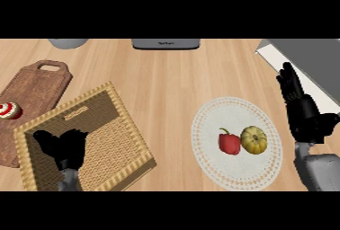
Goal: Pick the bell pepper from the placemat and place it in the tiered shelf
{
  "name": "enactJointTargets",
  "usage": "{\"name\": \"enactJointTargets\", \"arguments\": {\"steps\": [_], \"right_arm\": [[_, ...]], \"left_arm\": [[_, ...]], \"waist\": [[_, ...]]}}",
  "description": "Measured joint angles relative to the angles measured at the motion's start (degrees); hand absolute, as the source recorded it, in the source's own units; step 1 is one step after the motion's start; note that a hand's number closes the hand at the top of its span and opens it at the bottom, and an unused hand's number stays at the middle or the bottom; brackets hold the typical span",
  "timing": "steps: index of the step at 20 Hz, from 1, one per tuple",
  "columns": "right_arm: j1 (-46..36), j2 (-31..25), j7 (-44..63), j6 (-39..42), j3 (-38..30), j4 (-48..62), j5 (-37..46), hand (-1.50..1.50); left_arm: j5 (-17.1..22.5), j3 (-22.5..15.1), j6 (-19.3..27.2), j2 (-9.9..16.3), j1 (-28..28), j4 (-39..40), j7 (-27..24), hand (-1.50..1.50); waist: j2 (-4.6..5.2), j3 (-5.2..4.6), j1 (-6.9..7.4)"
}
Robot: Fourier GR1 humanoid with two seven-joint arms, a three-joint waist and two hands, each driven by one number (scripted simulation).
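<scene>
A red bell pepper (229,143) lies on a round white placemat (219,170) at the right of the counter, beside a yellow squash-like vegetable (253,139). My right hand (302,108) is open with fingers straight, just right of the placemat and apart from the pepper. My left hand (63,146) is open at the lower left, over a woven wicker tiered shelf (106,130) that lies left of the placemat.
A wooden cutting board (36,87) sits at the far left with a red-and-white striped object (9,110) on it. A grey appliance (166,43) and a grey bowl (68,42) line the back edge. A grey slab (312,58) fills the top right corner.
</scene>
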Motion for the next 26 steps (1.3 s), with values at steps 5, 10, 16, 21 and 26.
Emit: {"name": "enactJointTargets", "arguments": {"steps": [5,10,16,21,26], "right_arm": [[-3.14,-2.71,0.26,0.24,0.71,-3.45,4.46,1.50],[-3.33,-3.88,3.15,-3.82,-1.55,-2.41,7.59,-1.50],[-0.36,-3.02,-0.18,4.20,-2.38,-7.65,-0.30,-1.50],[2.61,-8.46,9.40,9.36,1.94,-17.39,1.26,-1.50],[1.22,-17.22,23.52,14.85,8.52,-22.23,8.57,-1.50]], "left_arm": [[-1.04,0.45,1.98,4.98,-3.80,-2.71,5.37,0.00],[-0.84,-0.91,1.68,9.65,-8.74,-5.87,7.38,0.00],[1.56,-1.89,0.10,12.70,-10.52,-7.02,7.16,0.00],[3.13,-2.26,-0.33,14.48,-11.29,-6.87,7.19,0.00],[4.00,-3.74,0.35,15.03,-11.87,-6.56,7.54,0.00]], "waist": [[0.02,0.15,0.17],[0.01,0.16,-0.56],[0.04,0.24,-0.41],[-0.15,0.14,-0.75],[-0.18,-0.16,-0.59]]}}
